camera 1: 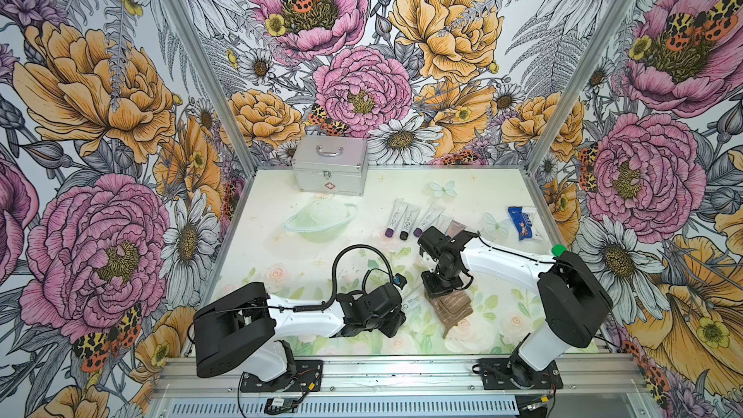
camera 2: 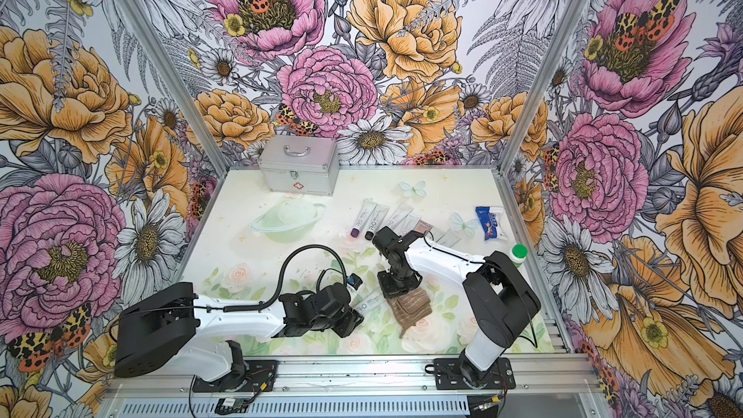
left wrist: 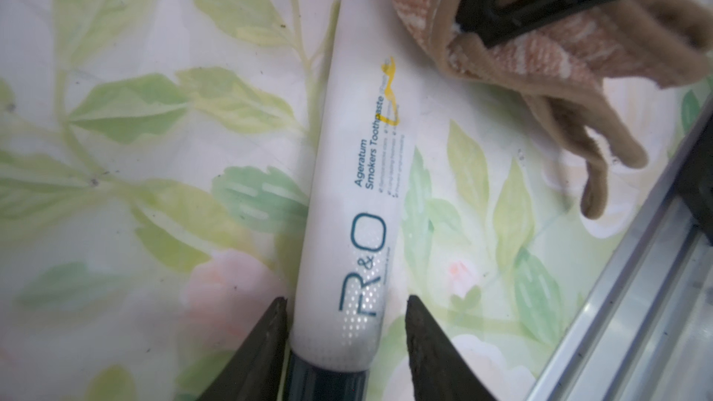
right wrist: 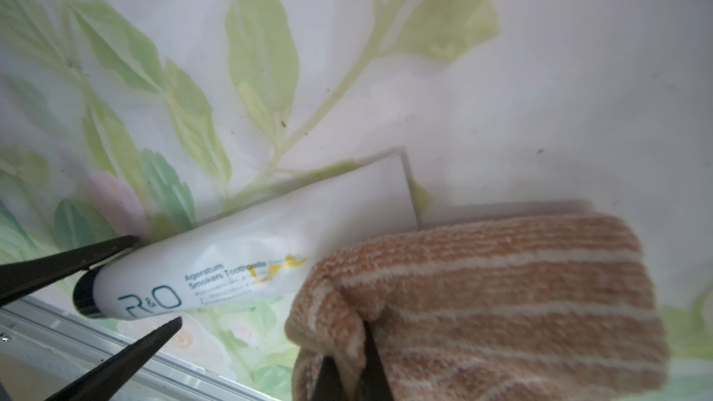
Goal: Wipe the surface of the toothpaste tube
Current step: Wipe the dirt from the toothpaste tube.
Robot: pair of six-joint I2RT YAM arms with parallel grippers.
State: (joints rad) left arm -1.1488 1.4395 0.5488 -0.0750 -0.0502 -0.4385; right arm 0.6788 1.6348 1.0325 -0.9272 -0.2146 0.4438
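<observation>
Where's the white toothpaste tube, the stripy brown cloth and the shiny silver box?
white toothpaste tube [left wrist: 347,194]: left wrist view, middle of its body.
brown striped cloth [right wrist: 501,295]: right wrist view, middle of its top.
silver metal case [camera 1: 345,180]: a top view, its front wall.

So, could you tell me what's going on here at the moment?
The robot is set to wipe a toothpaste tube lying on the table. The left gripper straddles the tube near its cap, jaws open with a gap on one side, so it is not clamped. The right gripper is shut on a folded brown striped cloth, which sits toward the tube's flat end, right beside a yellow smear on the tube. The smear is uncovered and not yet wiped off.
</observation>
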